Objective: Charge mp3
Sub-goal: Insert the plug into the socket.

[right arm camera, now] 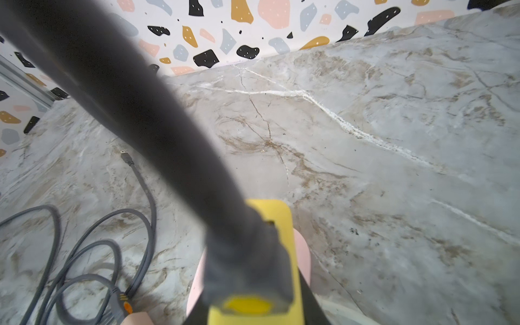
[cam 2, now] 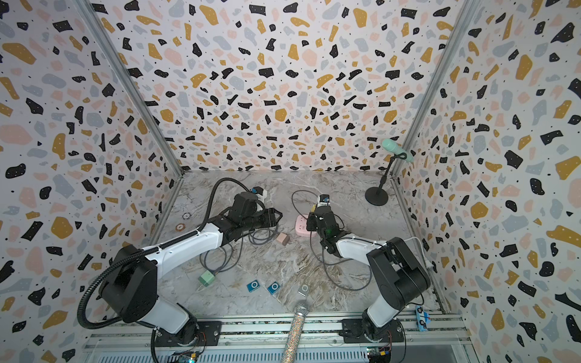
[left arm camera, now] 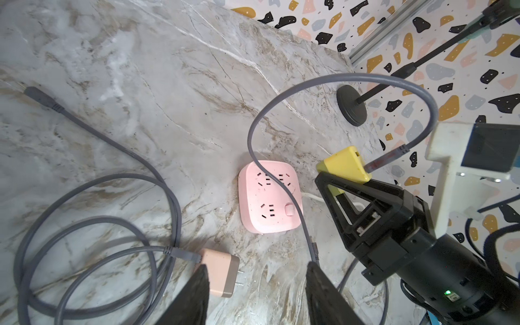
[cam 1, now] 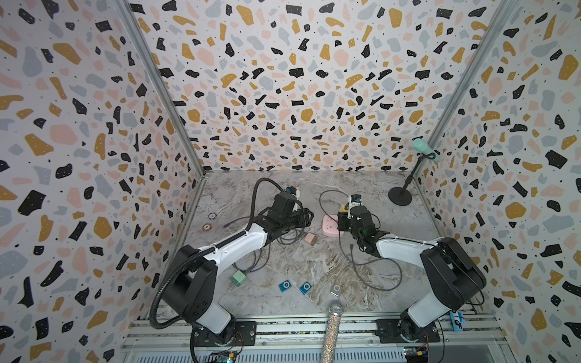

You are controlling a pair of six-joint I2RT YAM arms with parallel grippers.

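A: Pinching the yellow charger [left arm camera: 344, 164] with the right jaws, just beside the pink power strip [left arm camera: 268, 197], at its far corner. Seemingly not plugged in yet.

B: And with the left jaws?

A: Spread apart, gripping nothing, hovering close to the strip on the side of the beige charger [left arm camera: 219, 271].

B: Where to find the mp3?

A: Lying flat on the bench [left arm camera: 126, 84], well apart from the strip, toward the arm bases: a blue mp3 player [cam 1: 285, 286], a second blue one [cam 1: 305, 287], a silver one [cam 1: 335, 290]. Not connected to anything.

B: Possible trouble from here?

A: First, the grey cable [left arm camera: 281, 95]: looping out of the yellow charger and crossing right over the sockets of the strip. Easy to trap under the plug when pressing down.

B: Anything else?

A: Cannot see the prongs, hidden behind the jaws, so cannot judge the alignment. With a small error, likely to push the strip away over the smooth bench instead of entering the socket. Also a risk of twisting the charger inside the pinch on meeting resistance. Probably safer to steady the strip with the free jaws. Later, maybe dragging the strip by the cable while reaching toward the players.
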